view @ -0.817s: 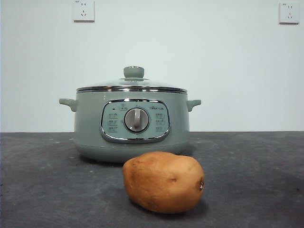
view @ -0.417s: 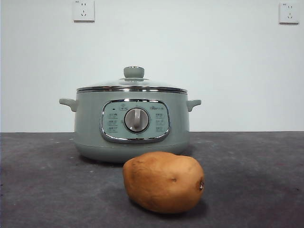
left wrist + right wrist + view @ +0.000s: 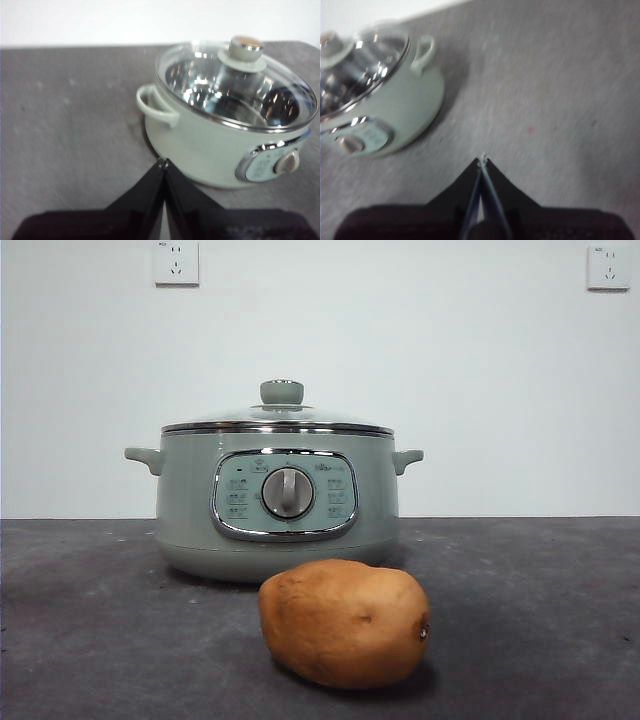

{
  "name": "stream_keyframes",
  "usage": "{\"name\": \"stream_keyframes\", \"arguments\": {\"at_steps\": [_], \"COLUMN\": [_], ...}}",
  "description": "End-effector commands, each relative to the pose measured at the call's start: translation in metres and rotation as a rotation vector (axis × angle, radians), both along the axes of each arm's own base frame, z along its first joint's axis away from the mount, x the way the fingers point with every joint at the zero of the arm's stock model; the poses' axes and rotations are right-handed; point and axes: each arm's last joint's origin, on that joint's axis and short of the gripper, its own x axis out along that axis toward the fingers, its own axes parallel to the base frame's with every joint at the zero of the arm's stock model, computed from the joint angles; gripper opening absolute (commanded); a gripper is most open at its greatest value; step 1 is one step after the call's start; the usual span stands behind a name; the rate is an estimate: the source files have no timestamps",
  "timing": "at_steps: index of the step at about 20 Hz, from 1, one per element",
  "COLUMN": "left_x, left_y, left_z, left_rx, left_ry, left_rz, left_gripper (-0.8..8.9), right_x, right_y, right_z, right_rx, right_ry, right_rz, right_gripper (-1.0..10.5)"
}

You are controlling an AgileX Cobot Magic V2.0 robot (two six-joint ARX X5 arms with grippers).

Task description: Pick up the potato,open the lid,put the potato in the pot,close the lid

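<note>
Both arms hover above the table: left gripper (image 3: 162,162) beside the pot (image 3: 210,145), right gripper (image 3: 482,160) well apart, each pinched together, empty. Panel writing is unreadable.

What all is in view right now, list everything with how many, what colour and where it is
potato: one, brown-tan, on the table in front of the pot, nearest the front camera
pot: one, pale sage green, behind the potato
lid: one, glass with a chrome rim and green knob, seated on the pot
table: one, dark grey, under everything
wall sockets: two, white, high on the wall behind
left gripper: one, black, shut, above the table beside the pot
right gripper: one, black, shut, over bare table beside the pot
</note>
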Motion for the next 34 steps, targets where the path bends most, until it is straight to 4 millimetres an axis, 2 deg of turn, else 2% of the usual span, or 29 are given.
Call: {"name": "stream_keyframes", "arguments": {"at_steps": [1,5,7,12,13,16,17,19,20,29,34], "left_x": [0.007,0.016,0.021,0.024,0.024,0.018,0.016,0.013,0.013,0.006,0.004], "left_y": [-0.002,-0.007,-0.010,-0.012,-0.012,-0.013,-0.012,-0.012,-0.013,-0.023,-0.024], "left_z": [-0.003,0.004,0.010,0.024,0.025,0.023,0.022,0.020,0.020,0.017,0.016], "left_rx": [-0.074,-0.124,-0.156,-0.156,-0.145,-0.091,-0.084,-0.066,-0.065,-0.062,-0.063], "left_ry": [0.084,0.140,0.154,0.237,0.252,0.313,0.342,0.386,0.400,0.474,0.502], "left_rz": [-0.031,-0.173,-0.260,-0.315,-0.339,-0.410,-0.411,-0.426,-0.432,-0.492,-0.502], "left_gripper": [-0.04,-0.04,-0.04,-0.04,-0.04,0.12,1.23,6.06,7.37,7.42,7.42], "right_x": [0.004,0.016,0.028,0.062,0.067,0.080,0.083,0.088,0.090,0.093,0.088], "right_y": [0.001,0.004,0.007,0.012,0.013,0.025,0.031,0.042,0.049,0.114,0.153], "right_z": [0.003,0.007,0.009,0.005,0.005,0.007,0.009,0.014,0.017,0.021,0.004], "right_rx": [0.045,0.076,0.079,0.085,0.079,0.067,0.063,0.055,0.051,-0.137,-0.304], "right_ry": [0.060,0.105,0.130,0.226,0.241,0.276,0.282,0.289,0.290,0.428,0.464], "right_rz": [0.009,0.116,0.205,0.355,0.371,0.436,0.462,0.519,0.549,0.731,0.811], "right_gripper": [0.0,0.0,0.0,0.1,0.5,3.1,4.3,6.9,7.5,7.6,7.6]}}
